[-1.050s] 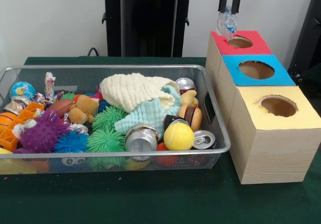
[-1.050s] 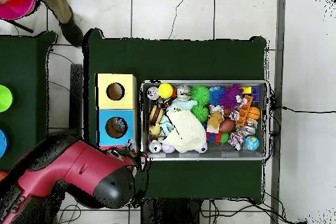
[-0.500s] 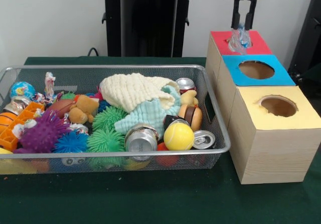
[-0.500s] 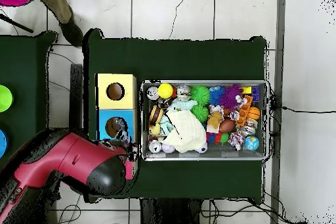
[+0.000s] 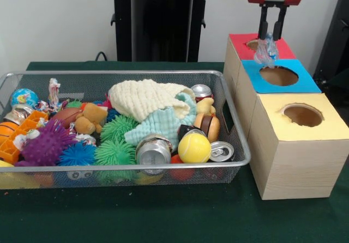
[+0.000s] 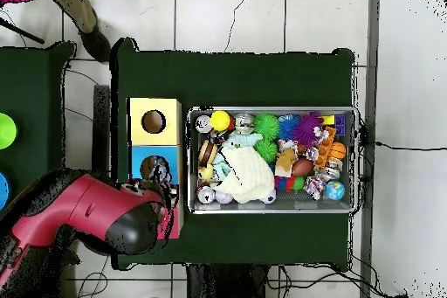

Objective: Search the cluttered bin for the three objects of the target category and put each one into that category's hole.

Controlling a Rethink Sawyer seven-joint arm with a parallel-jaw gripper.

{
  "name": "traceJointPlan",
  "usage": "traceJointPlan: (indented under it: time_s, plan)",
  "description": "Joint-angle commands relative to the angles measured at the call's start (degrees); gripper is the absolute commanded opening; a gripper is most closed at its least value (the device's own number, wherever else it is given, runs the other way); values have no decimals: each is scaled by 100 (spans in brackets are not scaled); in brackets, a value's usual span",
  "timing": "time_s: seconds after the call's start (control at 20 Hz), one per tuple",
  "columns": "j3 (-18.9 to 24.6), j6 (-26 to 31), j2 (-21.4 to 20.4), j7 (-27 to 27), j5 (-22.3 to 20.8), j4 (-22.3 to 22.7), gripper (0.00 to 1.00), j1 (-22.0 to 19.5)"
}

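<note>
Gripper [image 5: 271, 38] clamped on crinkly clear wrapper [image 5: 265, 52], red box [image 5: 242, 40] partly hidden.

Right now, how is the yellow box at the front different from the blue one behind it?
The yellow box has its hole fully in view, with ragged edges; the blue box has a smoother hole, partly crossed by the crinkly clear item hanging from the gripper. The yellow box stands nearest the camera, the blue box in the middle of the row. Both have a round hole on top.
</note>
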Motion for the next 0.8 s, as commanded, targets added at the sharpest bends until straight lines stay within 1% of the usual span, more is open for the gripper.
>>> traceJointPlan:
  time_s: [0.05, 0.2, 0.8]
  plan:
    - [-192, -131, 524, 1469, 636, -614, 0, -198]
    - [-314, -166, 607, 1512, 755, -591, 0, -223]
    - [-452, 38, 787, 1607, 977, -597, 0, -213]
